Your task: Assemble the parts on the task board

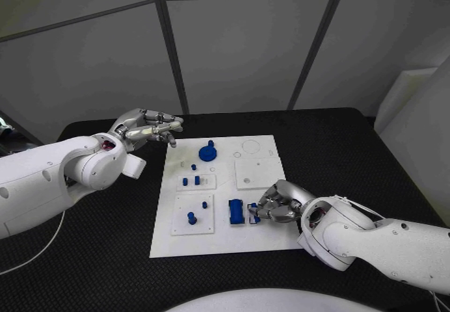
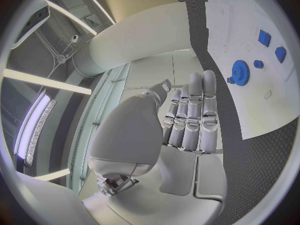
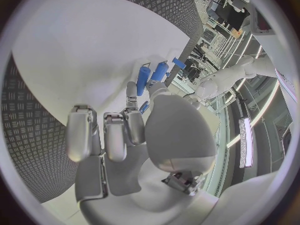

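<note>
The white task board (image 1: 225, 244) is seen in the middle of the black table (image 1: 356, 149), with a blue gear (image 1: 207, 153) standing near its far edge and small blue parts (image 1: 192, 218) set on raised plates toward the near side. The right hand (image 1: 277, 203) is curled over the board's right edge, touching a small blue piece (image 1: 253, 212) beside a blue block (image 1: 237, 212); it is most likely gripped. The left hand (image 1: 150, 127) is held off the board's far left corner, fingers (image 2: 195, 117) together, nothing in it.
</note>
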Controlling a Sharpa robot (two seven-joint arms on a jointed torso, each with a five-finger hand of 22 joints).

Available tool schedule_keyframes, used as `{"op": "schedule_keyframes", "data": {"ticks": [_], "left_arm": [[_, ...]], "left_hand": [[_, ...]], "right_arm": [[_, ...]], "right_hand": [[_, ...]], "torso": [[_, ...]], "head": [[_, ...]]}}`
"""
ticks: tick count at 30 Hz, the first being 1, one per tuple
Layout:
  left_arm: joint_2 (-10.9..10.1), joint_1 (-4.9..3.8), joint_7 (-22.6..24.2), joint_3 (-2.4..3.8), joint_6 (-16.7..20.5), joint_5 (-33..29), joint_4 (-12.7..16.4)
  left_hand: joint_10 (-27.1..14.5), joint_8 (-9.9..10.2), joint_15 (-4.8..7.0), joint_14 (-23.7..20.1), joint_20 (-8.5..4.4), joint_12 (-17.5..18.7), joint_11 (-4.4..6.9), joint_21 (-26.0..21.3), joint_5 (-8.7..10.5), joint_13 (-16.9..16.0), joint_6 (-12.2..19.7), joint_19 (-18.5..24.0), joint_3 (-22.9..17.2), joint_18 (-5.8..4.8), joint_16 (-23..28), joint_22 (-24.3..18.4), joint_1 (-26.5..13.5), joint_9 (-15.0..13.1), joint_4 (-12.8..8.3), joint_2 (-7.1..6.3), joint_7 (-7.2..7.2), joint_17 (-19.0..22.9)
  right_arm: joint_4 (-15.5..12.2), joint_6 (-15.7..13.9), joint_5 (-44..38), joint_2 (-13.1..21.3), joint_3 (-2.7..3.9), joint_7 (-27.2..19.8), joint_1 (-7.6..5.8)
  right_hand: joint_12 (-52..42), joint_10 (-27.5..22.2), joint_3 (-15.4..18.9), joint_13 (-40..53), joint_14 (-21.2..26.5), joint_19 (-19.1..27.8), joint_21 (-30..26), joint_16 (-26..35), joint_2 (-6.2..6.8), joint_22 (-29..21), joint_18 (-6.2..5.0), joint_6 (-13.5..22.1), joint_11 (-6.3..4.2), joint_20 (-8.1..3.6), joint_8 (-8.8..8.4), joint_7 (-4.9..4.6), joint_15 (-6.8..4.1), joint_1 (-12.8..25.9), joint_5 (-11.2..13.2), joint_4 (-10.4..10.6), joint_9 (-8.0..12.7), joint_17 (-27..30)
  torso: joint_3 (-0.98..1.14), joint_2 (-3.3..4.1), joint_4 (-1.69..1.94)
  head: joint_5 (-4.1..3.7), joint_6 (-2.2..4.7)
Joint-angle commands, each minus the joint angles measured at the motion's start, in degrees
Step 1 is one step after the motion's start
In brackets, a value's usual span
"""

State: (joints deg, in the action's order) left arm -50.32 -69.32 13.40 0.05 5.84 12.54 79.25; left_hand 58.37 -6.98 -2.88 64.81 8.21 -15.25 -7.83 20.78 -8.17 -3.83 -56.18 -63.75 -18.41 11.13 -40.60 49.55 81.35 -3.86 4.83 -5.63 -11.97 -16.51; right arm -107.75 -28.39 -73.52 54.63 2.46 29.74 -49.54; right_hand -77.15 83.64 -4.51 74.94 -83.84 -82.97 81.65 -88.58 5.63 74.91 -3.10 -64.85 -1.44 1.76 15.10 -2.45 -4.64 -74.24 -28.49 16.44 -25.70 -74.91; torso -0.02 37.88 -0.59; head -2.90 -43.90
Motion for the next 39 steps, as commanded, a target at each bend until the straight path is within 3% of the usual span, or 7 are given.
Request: {"op": "schedule_keyframes", "data": {"ticks": [1,19,22,24,27,28,39], "left_arm": [[-0.04,-0.09,0.04,0.05,-0.77,-0.26,0.20],[-0.07,-0.09,-0.14,0.05,-0.90,-0.26,0.16],[-0.09,-0.09,-0.15,0.05,-0.88,-0.26,0.14],[-0.09,-0.09,-0.15,0.05,-0.88,-0.26,0.14],[-0.10,-0.09,-0.17,0.05,-0.86,-0.26,0.11],[-0.11,-0.09,-0.18,0.05,-0.85,-0.26,0.09],[-0.09,-0.10,-0.22,0.05,-0.81,-0.26,0.10]], "left_hand": [[-0.30,-0.13,-0.14,0.16,0.20,-0.35,0.01,-0.23,0.11,-0.02,0.38,-0.26,0.17,-0.77,0.24,-0.10,-0.56,0.05,0.21,-0.11,0.02,0.07],[-0.33,-0.13,-0.15,0.16,0.21,-0.37,0.01,-0.25,0.12,-0.02,0.40,-0.26,0.22,-0.77,0.24,-0.14,-0.62,0.05,0.26,-0.11,0.01,0.08],[-0.33,-0.13,-0.15,0.16,0.21,-0.37,0.01,-0.25,0.12,-0.02,0.40,-0.26,0.22,-0.77,0.24,-0.14,-0.62,0.05,0.26,-0.11,0.01,0.08],[-0.33,-0.13,-0.15,0.16,0.21,-0.37,0.01,-0.25,0.12,-0.02,0.40,-0.26,0.22,-0.77,0.24,-0.14,-0.62,0.05,0.26,-0.11,0.01,0.08],[-0.33,-0.13,-0.15,0.16,0.21,-0.37,0.01,-0.25,0.12,-0.02,0.40,-0.26,0.22,-0.77,0.24,-0.14,-0.62,0.05,0.26,-0.11,0.01,0.08],[-0.35,-0.13,-0.15,0.16,0.22,-0.38,0.01,-0.27,0.11,-0.02,0.42,-0.26,0.24,-0.76,0.24,-0.17,-0.63,0.05,0.27,-0.11,0.02,0.09],[-0.40,-0.13,-0.13,0.15,0.22,-0.40,0.03,-0.31,0.09,-0.02,0.45,-0.27,0.26,-0.75,0.25,-0.23,-0.56,0.05,0.23,-0.12,0.04,0.11]], "right_arm": [[0.13,1.20,0.34,-0.35,-0.01,0.56,-0.04],[-0.17,2.12,-0.50,-0.66,-0.01,0.60,-0.04],[-0.28,2.35,-0.62,-0.65,-0.01,0.50,-0.04],[-0.31,2.39,-0.66,-0.63,-0.01,0.44,-0.04],[-0.39,2.45,-1.07,-0.59,-0.01,0.25,-0.04],[-0.41,2.58,-1.42,-0.58,-0.01,0.20,-0.04],[-0.55,2.50,-4.01,-0.22,-0.01,0.15,-0.04]], "right_hand": [[-0.30,0.42,0.46,4.42,-5.66,-0.37,0.27,-0.22,-0.11,5.24,0.52,-0.51,-0.22,-0.02,0.40,0.07,-0.29,0.91,-0.22,-0.02,-0.23,-12.60],[-1.38,1.16,3.87,5.45,-5.71,-0.58,0.46,-0.35,-0.58,5.57,0.60,-1.02,-0.69,-0.45,1.78,0.60,-0.72,4.76,-0.64,0.12,-2.09,-12.86],[-1.54,1.29,5.20,5.64,-5.71,-0.59,0.46,-0.35,-0.68,5.61,0.61,-1.02,-0.75,-0.52,2.10,0.67,-0.75,5.84,2.11,0.09,-2.61,-12.87],[-1.55,1.32,6.17,5.68,-5.71,-0.60,0.46,-0.35,-0.93,5.63,0.62,-1.00,-0.72,-0.52,2.26,0.65,-0.73,6.85,5.84,0.09,-2.89,-12.87],[-1.62,1.39,8.51,5.82,-5.72,-0.63,0.47,-0.37,-1.52,5.70,0.63,-0.87,-0.71,-0.51,2.52,0.66,-0.73,9.07,14.28,0.13,-3.48,-12.91],[-1.67,1.42,9.14,5.88,-5.72,-0.64,0.48,-0.38,-1.66,5.73,0.63,-0.83,-0.71,-0.51,2.59,0.66,-0.73,9.64,15.63,0.18,-3.63,-12.94],[-2.13,1.66,10.27,6.32,-5.72,-0.67,0.50,-0.36,-2.23,5.79,0.63,-0.84,-0.78,-0.54,2.83,0.76,-0.78,10.01,14.23,0.15,-4.07,-12.90]], "torso": [[0.06,0.08,-0.05],[0.09,0.04,-0.08],[0.10,0.03,-0.09],[0.08,0.05,-0.08],[0.07,0.05,-0.09],[0.07,0.05,-0.11],[0.06,0.07,-0.07]], "head": [[0.00,0.10],[0.23,-0.32],[0.26,-0.33],[0.28,-0.33],[0.34,-0.34],[0.43,-0.32],[0.60,-0.40]]}}
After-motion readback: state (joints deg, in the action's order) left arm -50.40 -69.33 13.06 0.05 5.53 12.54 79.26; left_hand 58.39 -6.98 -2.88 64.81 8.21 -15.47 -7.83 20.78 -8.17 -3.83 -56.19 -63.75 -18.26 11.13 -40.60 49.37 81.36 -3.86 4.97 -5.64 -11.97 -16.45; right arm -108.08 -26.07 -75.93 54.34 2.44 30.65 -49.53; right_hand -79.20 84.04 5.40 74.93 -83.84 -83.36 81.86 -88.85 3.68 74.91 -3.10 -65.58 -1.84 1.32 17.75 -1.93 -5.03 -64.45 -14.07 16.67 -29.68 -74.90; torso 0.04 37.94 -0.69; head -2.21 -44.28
